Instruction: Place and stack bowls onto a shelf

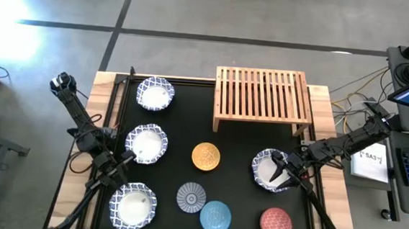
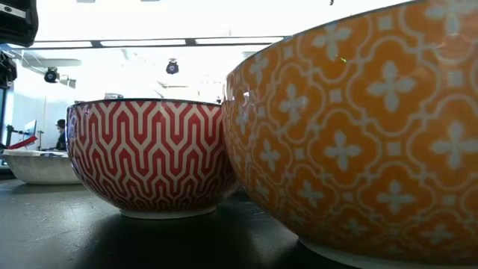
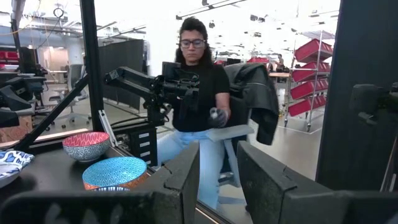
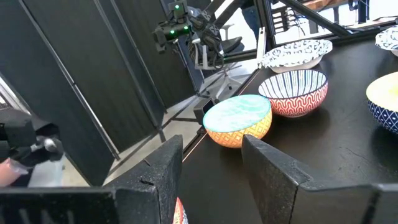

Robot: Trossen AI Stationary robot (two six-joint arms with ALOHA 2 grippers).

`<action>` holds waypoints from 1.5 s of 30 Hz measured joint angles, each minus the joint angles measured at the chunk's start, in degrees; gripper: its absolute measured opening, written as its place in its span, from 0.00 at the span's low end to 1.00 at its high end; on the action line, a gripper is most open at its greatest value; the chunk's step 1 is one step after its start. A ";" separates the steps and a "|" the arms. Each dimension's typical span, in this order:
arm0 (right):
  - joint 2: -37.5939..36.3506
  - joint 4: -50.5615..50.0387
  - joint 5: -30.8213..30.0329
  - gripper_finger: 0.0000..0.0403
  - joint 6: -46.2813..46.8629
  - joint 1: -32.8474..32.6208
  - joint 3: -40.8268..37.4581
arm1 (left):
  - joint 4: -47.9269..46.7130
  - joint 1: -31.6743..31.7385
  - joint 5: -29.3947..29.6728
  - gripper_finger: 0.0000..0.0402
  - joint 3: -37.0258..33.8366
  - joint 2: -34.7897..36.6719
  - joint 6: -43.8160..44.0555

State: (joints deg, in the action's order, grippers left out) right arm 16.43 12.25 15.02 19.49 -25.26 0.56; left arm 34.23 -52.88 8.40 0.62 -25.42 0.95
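Right gripper (image 1: pixel 278 172) hangs over the nearest white bowl with a blue-patterned rim (image 1: pixel 262 169), above that bowl's right half. Its two fingers stand well apart, and the right wrist view shows nothing between them. Whether a finger touches the rim cannot be told from above. This bowl sits on the right side of the dark table (image 1: pixel 189 121), close to the right edge, and it is the white bowl nearest the shelf (image 1: pixel 263 97). The shelf lies just beyond it toward the far edge, its long axis running left to right across the table, its slats pointing front to back. No bowl lies on it yet. The coming move looks like a short lift and carry straight away from the front edge, and the right arm is plainly the nearer one for it. On that path the shelf's front rail and right leg are what the bowl must clear. The mustard yellow bowl (image 1: pixel 206 156) stands apart to the left, and the speckled red bowl (image 1: pixel 276 224) sits near the front edge, both out of the way. The light blue bowl (image 1: pixel 215 216) and the grey-blue patterned bowl (image 1: pixel 191 196) sit farther left at the front. The three other white bowls line the left side, where the left gripper (image 3: pixel 217 152) waits between them, fingers partly apart and holding nothing.
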 joint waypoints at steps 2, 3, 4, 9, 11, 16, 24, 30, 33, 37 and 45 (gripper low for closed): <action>0.00 -0.02 0.01 0.39 0.00 0.00 0.00 | 0.01 0.00 0.00 0.23 0.00 0.00 0.00; 0.00 0.00 -0.01 0.39 0.00 0.00 -0.01 | -0.02 0.00 0.00 0.23 0.00 0.00 0.00; 0.00 -0.01 0.00 0.39 0.00 0.00 0.00 | -0.01 0.00 0.00 0.23 0.00 -0.01 0.00; 0.00 -0.02 0.01 0.39 0.00 0.00 -0.01 | 0.01 0.00 0.00 0.23 0.00 0.01 0.00; 0.00 -0.01 -0.01 0.39 0.00 0.00 0.00 | 0.00 0.00 0.00 0.23 0.00 -0.02 0.00; 0.00 0.50 -1.98 0.39 0.00 0.00 0.01 | -0.01 -0.04 0.00 0.23 0.00 -0.02 0.00; -0.02 0.48 -7.64 0.39 0.00 0.02 -0.01 | 0.00 -0.04 0.00 0.23 0.00 0.01 0.00; -0.02 0.48 -7.66 0.39 -0.24 0.02 -0.01 | 0.00 -0.03 0.00 0.23 0.00 0.01 0.00; -0.02 0.48 -7.66 0.39 -0.03 0.02 0.00 | 0.00 -0.02 0.00 0.23 0.00 -0.01 0.00; -0.02 0.48 -7.66 0.39 0.00 0.02 0.01 | 0.01 -0.02 0.00 0.23 0.00 0.00 0.00; -0.02 0.49 -7.66 0.39 0.04 0.02 0.01 | 0.00 0.02 0.00 0.23 0.00 -0.01 0.00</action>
State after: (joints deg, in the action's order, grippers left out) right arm 16.40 12.74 7.35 19.53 -25.23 0.58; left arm 34.23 -52.86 8.40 0.62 -25.43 0.95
